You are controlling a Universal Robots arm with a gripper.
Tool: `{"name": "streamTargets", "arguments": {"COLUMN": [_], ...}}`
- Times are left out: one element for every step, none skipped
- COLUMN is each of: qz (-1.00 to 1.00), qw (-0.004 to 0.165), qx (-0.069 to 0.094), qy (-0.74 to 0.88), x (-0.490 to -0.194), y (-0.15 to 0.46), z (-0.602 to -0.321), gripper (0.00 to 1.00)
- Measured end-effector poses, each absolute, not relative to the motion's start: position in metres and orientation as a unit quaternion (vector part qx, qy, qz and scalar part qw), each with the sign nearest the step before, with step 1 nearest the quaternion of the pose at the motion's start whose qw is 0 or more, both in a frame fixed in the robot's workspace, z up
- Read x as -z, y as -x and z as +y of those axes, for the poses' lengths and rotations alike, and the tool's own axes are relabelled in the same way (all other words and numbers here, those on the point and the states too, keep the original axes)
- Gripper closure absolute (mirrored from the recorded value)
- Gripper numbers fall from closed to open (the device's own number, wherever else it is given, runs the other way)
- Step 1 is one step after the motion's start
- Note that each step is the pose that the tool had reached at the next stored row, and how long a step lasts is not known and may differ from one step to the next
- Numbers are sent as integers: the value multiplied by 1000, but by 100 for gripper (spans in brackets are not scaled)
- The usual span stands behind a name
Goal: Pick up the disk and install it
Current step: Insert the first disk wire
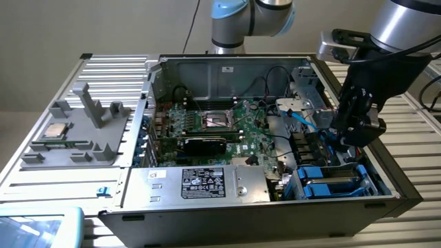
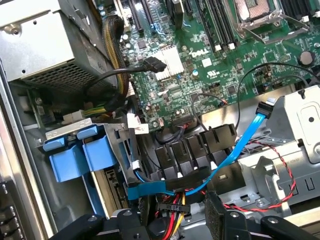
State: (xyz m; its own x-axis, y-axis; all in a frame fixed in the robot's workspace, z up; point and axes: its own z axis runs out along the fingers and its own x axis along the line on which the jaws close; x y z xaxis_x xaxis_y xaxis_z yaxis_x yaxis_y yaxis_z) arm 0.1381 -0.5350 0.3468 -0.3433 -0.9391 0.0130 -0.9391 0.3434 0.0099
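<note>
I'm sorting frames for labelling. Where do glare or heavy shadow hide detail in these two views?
Exterior view: even light, a bright sheen on the arm's metal tube, shade in the drive bay below the hand. Wrist view: motherboard well lit, its pale heatsink washed out, black cable guides dark.

- Motherboard (image 1: pixel 234 132): green.
- Data cable (image 2: pixel 240 145): bright blue.
- Power-supply box (image 1: pixel 248 187): silver, its label black with white print.
- Parts tray (image 1: pixel 76 132): plain grey.
- Pincer (image 2: pixel 182 220): black.
- Computer case (image 1: pixel 276 222): black outside, bare grey metal inside.

Open computer case (image 1: pixel 227 221), jaws near blue drive bay (image 1: pixel 331 188)
</note>
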Motion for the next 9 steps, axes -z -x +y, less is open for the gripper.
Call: {"name": "streamTargets", "arguments": {"qz": [-820,-822,-826,-831,-836,-840,-844,-847,-849], "qw": [6,4,4,4,4,4,3,3,3], "qx": [3,5,6,6,6,6,6,6,6], "qy": [-572,-569,-563,-556,-549,-543,-536,-532,-529], "x": [-347,-347,-347,-347,-346,-346,-346,-345,-345], "y": [-138,-138,-138,-138,-138,-138,-138,-138,-137], "z": [-535,-535,-535,-535,-535,-535,-535,-535,-535], "gripper": [42,42,42,42,42,42,42,42,42]}}
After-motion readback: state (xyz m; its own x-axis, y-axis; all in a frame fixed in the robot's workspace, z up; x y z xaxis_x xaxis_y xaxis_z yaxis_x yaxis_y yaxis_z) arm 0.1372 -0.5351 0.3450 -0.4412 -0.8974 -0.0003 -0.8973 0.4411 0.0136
